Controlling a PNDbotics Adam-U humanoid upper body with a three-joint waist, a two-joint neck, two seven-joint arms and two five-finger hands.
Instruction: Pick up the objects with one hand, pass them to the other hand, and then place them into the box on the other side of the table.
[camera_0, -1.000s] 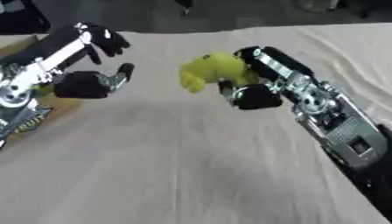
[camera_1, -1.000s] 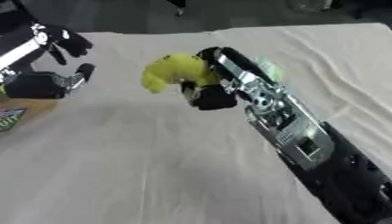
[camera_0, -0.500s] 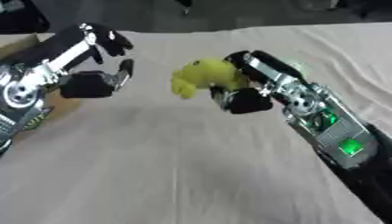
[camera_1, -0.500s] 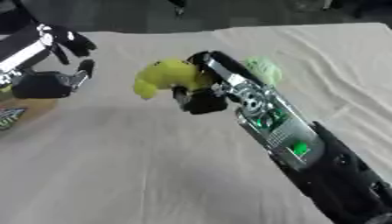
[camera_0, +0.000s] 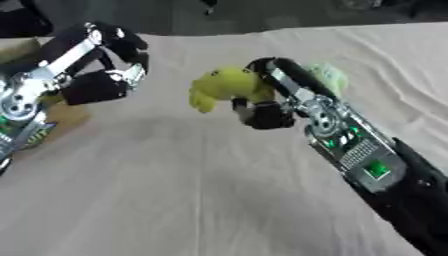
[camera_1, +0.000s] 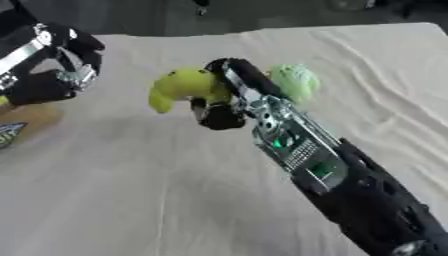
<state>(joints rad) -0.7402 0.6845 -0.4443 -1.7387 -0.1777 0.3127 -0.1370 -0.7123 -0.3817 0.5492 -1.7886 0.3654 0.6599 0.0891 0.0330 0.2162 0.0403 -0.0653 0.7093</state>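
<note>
My right hand (camera_0: 262, 107) is shut on a yellow banana-shaped toy (camera_0: 223, 87), holding it above the cloth-covered table (camera_0: 175, 200) near its middle. My left hand (camera_0: 109, 75) hangs a short way to the left of the toy with its thumb and fingertips together, not touching it. A pale green round object (camera_1: 296, 81) lies on the cloth behind my right forearm. The brown box (camera_0: 61, 112) sits at the left edge, mostly hidden under my left arm.
The cream cloth is wrinkled at the right side. A printed label (camera_1: 9, 134) is on the box at the left edge. Dark floor runs past the table's far edge (camera_0: 262, 15).
My right hand has carried the yellow toy leftward, closing the gap to my left hand. The left hand has brought its thumb and fingertips together.
</note>
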